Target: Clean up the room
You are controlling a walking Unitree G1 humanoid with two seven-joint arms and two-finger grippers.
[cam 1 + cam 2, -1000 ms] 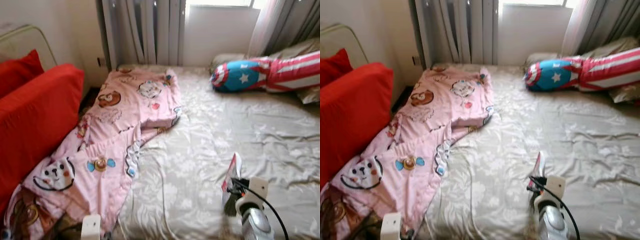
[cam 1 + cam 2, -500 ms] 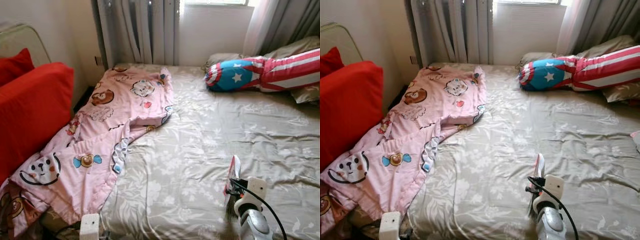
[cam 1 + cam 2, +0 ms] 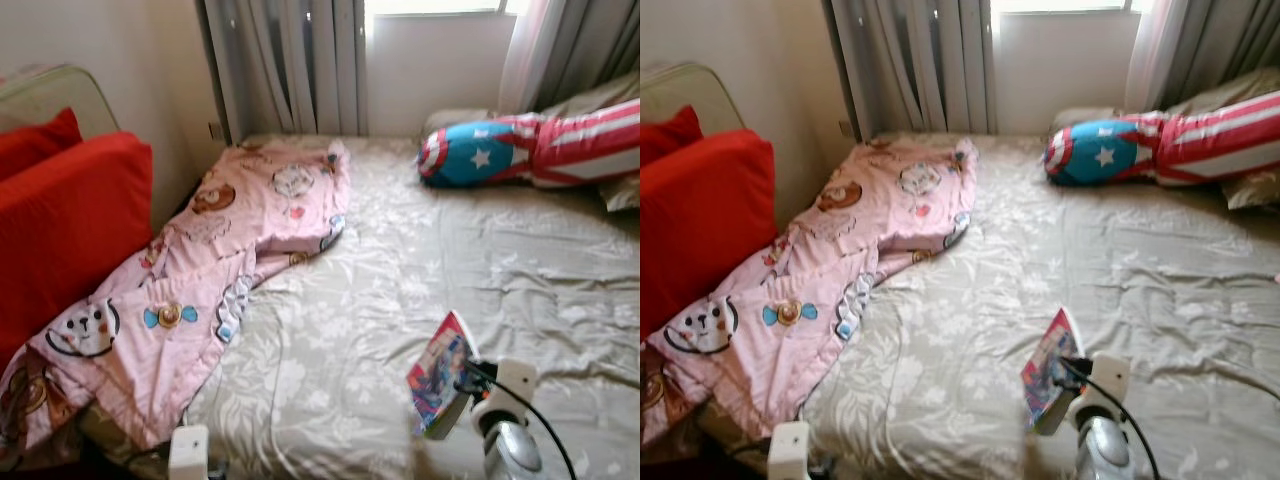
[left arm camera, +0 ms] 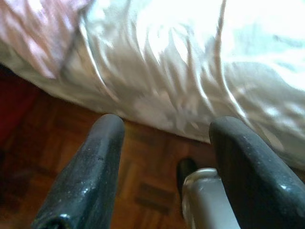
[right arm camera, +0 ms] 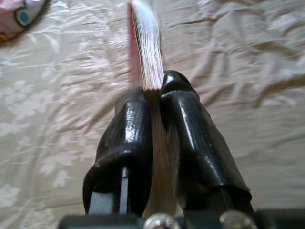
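A: Bedroom scene. Big bed (image 3: 520, 270) with a beige floral sheet takes most of the view, curtains (image 3: 290, 65) and a window wall at the far end.

B: What's on the bed?

A: Pink cartoon blanket (image 3: 200, 280) crumpled along the left side, running from the far left corner down to the near left edge and hanging over it. Star-and-stripes bolster pillow (image 3: 530, 150) at the far right, lying across the head of the bed, with a beige pillow (image 3: 620, 190) just beside it at the right edge.

B: Left of the bed?

A: Red cushions (image 3: 60, 230) on a sofa, touching the blanket's left edge.

B: Right gripper?

A: Right gripper (image 5: 155, 98) is at near right, over the sheet. Both black fingers are pressed together on a thin book (image 3: 437, 375), clamped on its lower edge. Wrist view shows the page edges running straight out between the finger pads.

B: Book orientation?

A: Held up off the sheet and tilted, colourful cover facing left and toward the camera. Cover art too blurry to read. Sheet below it is wrinkled.

B: Left gripper?

A: Left gripper (image 4: 167, 157) hangs low at the near left edge of the bed. Fingers (image 4: 90, 171) are spread apart with nothing between them. Its wrist view shows wooden parquet floor (image 4: 143, 176), the draped side of the sheet, and a bit of pink blanket at one corner.

B: Focus?

A: Head views are slightly soft; left wrist view is blurred.
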